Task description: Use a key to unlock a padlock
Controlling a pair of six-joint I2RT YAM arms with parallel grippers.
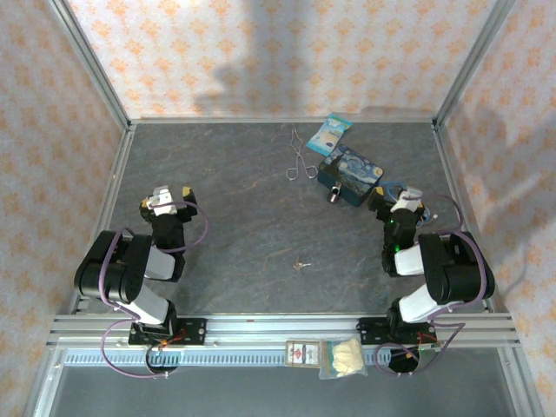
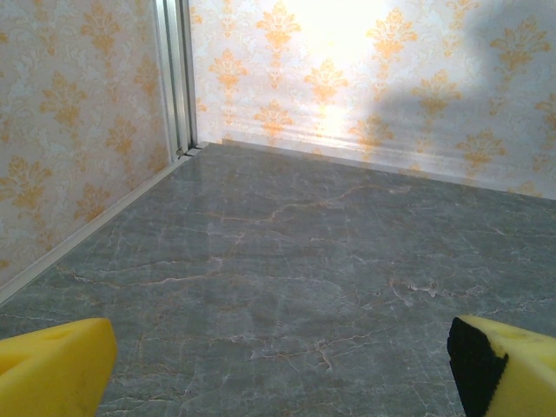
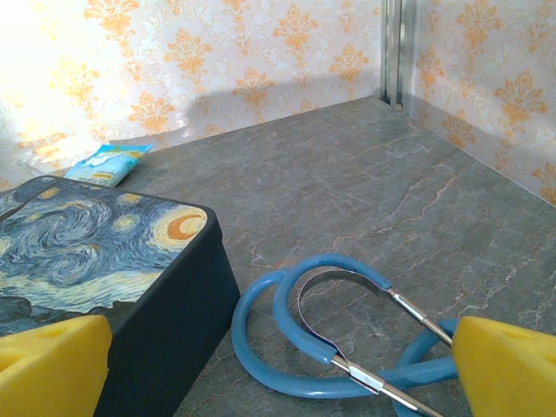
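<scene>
The tiny dark padlock (image 1: 333, 197) hangs from the clasp at the middle of the blue painted tin's front side. A small silvery key (image 1: 301, 264) lies alone near the table's middle, between the two arms. My left gripper (image 1: 167, 196) hovers at the left, far from both, open with bare table between its yellow fingers (image 2: 52, 369). To the right of the tin, my right gripper (image 1: 400, 196) stands open. Its yellow fingers (image 3: 508, 373) frame the tin's side (image 3: 165, 321) and a blue stethoscope (image 3: 287, 347).
Thin wire tongs (image 1: 300, 156) and a light blue packet (image 1: 330, 135) lie behind the tin near the back wall. Patterned walls and aluminium posts (image 2: 174, 78) enclose the table. A small bagged item (image 1: 340, 357) rests on the front rail.
</scene>
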